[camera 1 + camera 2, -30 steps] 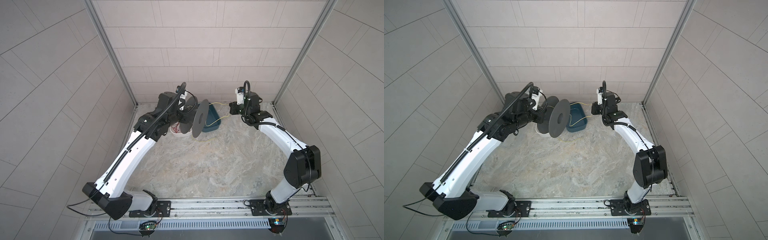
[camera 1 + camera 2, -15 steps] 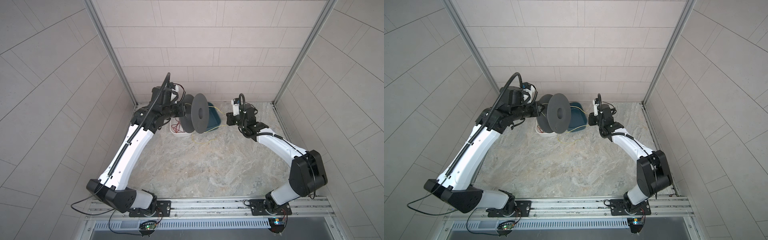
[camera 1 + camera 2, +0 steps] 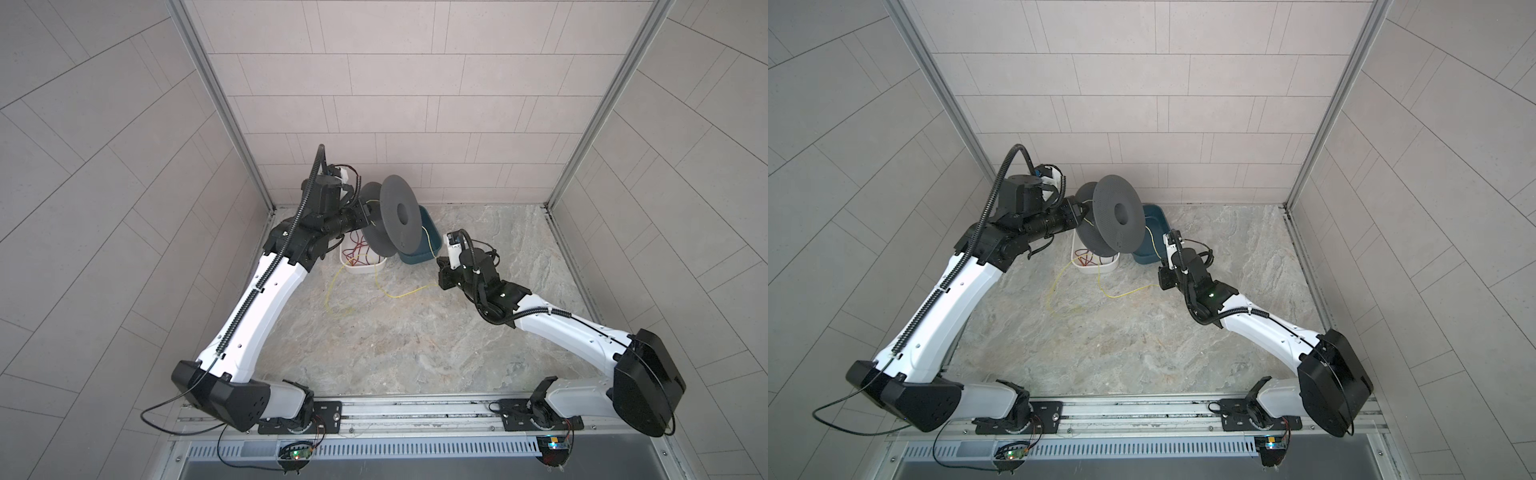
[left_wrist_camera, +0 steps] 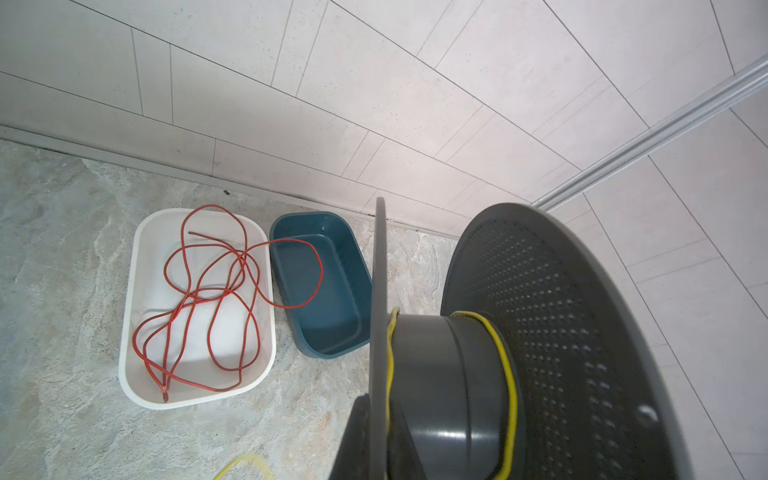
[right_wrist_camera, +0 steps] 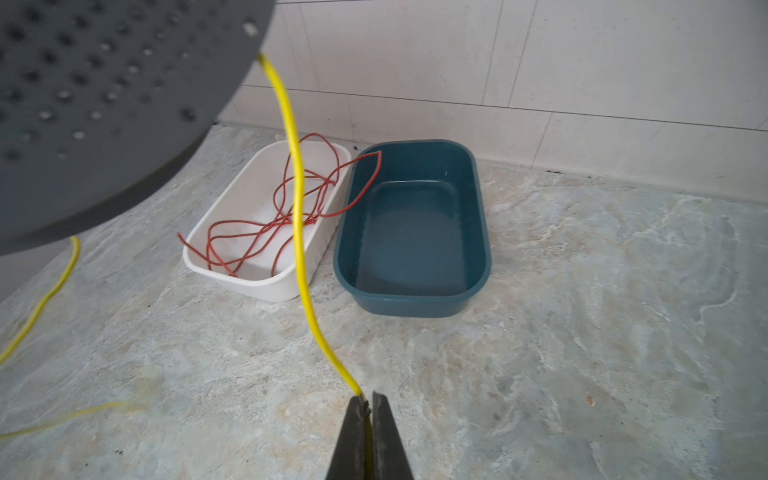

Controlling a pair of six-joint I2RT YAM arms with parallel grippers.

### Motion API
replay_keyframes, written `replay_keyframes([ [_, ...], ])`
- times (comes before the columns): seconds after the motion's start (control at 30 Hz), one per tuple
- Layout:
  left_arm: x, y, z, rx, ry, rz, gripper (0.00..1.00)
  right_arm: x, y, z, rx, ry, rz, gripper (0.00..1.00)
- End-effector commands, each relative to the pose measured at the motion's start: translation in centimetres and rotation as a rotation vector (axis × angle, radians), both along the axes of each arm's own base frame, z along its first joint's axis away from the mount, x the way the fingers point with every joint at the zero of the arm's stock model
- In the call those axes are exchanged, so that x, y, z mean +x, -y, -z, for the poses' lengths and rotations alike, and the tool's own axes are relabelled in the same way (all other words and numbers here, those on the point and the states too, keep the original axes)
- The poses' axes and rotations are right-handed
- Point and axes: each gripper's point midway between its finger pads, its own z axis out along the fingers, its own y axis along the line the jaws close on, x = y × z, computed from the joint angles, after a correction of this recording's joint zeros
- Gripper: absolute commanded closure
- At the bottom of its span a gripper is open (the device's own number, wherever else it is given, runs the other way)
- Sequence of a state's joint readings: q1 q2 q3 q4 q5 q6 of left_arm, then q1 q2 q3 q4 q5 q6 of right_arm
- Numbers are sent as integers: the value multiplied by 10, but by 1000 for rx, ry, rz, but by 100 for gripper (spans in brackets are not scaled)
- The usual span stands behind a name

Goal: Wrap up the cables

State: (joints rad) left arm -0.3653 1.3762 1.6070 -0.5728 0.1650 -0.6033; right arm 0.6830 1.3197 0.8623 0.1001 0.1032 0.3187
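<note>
My left gripper [image 3: 360, 216] [image 3: 1077, 212] holds the dark grey spool [image 3: 395, 218] [image 3: 1119, 218] in the air, on its side above the trays. In the left wrist view that gripper [image 4: 380, 440] is shut on the spool's near flange, and the yellow cable [image 4: 509, 374] makes a turn or two round the hub. The cable [image 5: 297, 208] runs from the spool [image 5: 104, 104] down to my right gripper [image 5: 365, 405], which is shut on it low over the floor. Beyond the right gripper [image 3: 440, 266] [image 3: 1160, 277], the cable [image 3: 390, 294] [image 3: 1117, 296] lies in slack loops on the floor.
A white tray [image 3: 363, 269] [image 4: 129, 311] holds a tangled red cable [image 4: 208, 299] at the back, beside the back wall. A blue tray [image 3: 432, 237] [image 5: 415, 249] stands next to it, with one red loop hanging over its rim. Walls close in on three sides.
The right gripper has come down and forward with the cable, which still hangs slack from the spool. The left arm has pulled back, lifting and turning the spool.
</note>
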Motion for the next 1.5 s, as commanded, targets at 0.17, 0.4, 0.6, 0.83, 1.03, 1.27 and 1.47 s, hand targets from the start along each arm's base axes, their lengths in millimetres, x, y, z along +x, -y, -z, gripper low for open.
replay_keyframes([
  [0.17, 7, -19, -55, -111, 192, -116, 100, -27, -39, -16, -28, 92, -90, 100],
  [0.4, 4, -21, -57, -101, 207, -120, 100, -25, -41, -17, -70, 105, -74, 100],
  [0.6, -1, -21, -67, -109, 234, -106, 100, -21, -33, -22, -91, 123, -57, 100],
  [0.83, -10, 0, -81, -176, 286, 21, 100, -2, -15, -30, -11, 115, -19, 100],
  [1.03, -16, 5, -88, -183, 322, 67, 100, 16, -4, -31, 61, 94, -14, 93],
  [1.27, -21, 16, -88, -207, 342, 140, 100, 30, -5, -39, 142, 71, -52, 78],
  [1.47, -24, 15, -90, -204, 351, 140, 100, 38, 3, -44, 223, 50, -44, 61],
])
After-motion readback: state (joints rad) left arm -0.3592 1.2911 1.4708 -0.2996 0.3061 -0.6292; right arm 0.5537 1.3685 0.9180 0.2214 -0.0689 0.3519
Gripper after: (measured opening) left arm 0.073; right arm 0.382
